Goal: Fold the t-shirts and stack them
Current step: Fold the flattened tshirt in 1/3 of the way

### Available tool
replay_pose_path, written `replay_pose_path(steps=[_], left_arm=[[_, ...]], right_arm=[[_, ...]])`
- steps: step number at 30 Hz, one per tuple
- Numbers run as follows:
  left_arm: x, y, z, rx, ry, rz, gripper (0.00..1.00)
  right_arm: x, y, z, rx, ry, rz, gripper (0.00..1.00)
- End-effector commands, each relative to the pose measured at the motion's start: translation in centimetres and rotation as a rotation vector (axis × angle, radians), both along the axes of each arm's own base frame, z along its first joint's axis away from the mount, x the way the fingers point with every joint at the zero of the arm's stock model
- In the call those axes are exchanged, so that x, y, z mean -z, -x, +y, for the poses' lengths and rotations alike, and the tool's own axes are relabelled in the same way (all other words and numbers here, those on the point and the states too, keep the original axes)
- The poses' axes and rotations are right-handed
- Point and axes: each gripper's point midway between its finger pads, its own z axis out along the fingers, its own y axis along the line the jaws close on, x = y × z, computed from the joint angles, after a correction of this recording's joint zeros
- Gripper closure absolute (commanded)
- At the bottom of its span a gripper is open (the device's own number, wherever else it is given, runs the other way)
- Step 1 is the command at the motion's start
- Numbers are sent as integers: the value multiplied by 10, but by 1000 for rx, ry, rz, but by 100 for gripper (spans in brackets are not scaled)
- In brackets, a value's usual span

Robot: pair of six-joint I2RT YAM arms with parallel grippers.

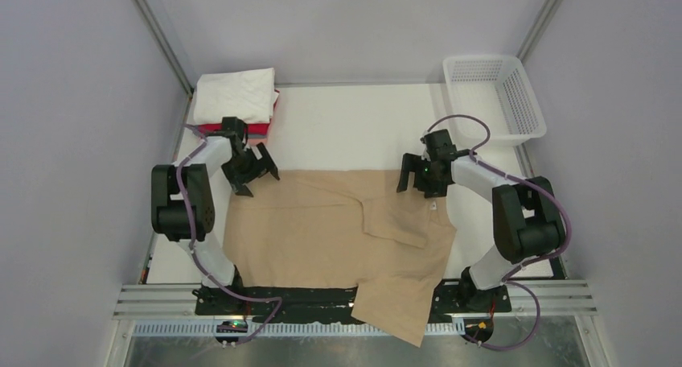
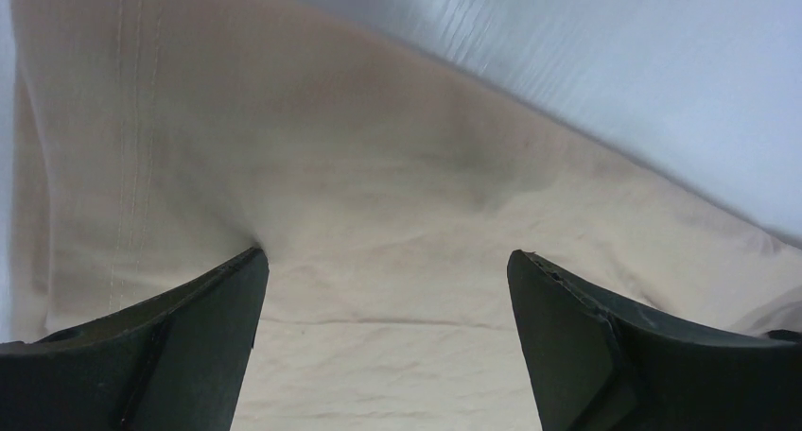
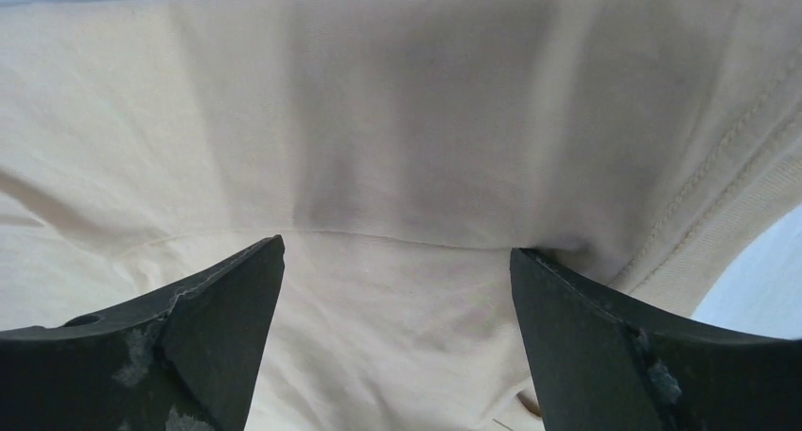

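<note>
A tan t-shirt [image 1: 322, 230] lies spread on the white table, partly folded, with one flap hanging over the near edge. My left gripper [image 1: 256, 174] is open at the shirt's far left corner, fingers spread over the tan cloth [image 2: 378, 214]. My right gripper [image 1: 420, 180] is open at the shirt's far right corner, fingers down on the cloth [image 3: 397, 166] near the collar seam. A stack of folded shirts stands at the far left: a white one [image 1: 237, 95] on top, a red one [image 1: 261, 129] under it. The grey and salmon-pink shirts show under the red one.
A white plastic mesh basket [image 1: 492, 93] stands at the far right corner. Bare white table [image 1: 346, 129] lies between the stack and the basket. Metal rails run along the near edge [image 1: 555, 298].
</note>
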Motion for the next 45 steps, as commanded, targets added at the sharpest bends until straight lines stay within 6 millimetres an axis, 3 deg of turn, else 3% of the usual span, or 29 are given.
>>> replay_pose_path(steps=[1,9,10,16,18,22,24,25,26,27,28,29,30,31,32,35,45], left_arm=[[-6,-28,-3,6,23,-11,1],[-16,-69,3,1,-9,7,1],[-17,-74,3,1,-9,9,0],[-21,-90,7,-8,-26,12,0],[-23,-93,6,-9,-22,0,0],[-38,-94,4,-27,-16,-62,0],[-47,-90,5,-48,-19,-95,0],[-49,-84,6,-58,-24,-106,0],[-50,-77,8,-73,-30,-107,0],[-51,-70,10,-89,-42,-111,0],[-48,-59,0,-74,-49,-105,0],[-47,-49,-4,-80,-53,-98,0],[-44,-38,-8,-84,-51,-85,0],[-39,-27,-13,-83,-54,-75,0],[-34,-19,-17,-88,-59,-72,0],[-16,-7,-29,-112,-27,-55,0],[15,-16,-49,-136,44,63,0]], right_arm=[[5,-46,-17,68,17,-44,5],[9,-113,-20,110,-37,-59,5],[2,-125,-20,114,-41,-84,5],[-8,-152,-23,106,-23,-107,5],[-16,-155,-24,99,-19,-126,5],[-63,-164,-26,94,-15,-243,5],[-92,-165,-27,95,-20,-319,5],[-97,-163,-28,98,-15,-336,5],[-118,-160,-29,94,-15,-386,5],[-118,-154,-32,98,-3,-392,5],[-135,-149,-32,101,-6,-435,5],[-132,-141,-35,110,-3,-437,5],[-145,-135,-36,115,-9,-474,5],[-137,-127,-38,127,-5,-472,5],[-149,-121,-39,134,-11,-511,5],[-144,-107,-41,148,-22,-533,5],[-158,-98,-45,150,-12,-578,5]])
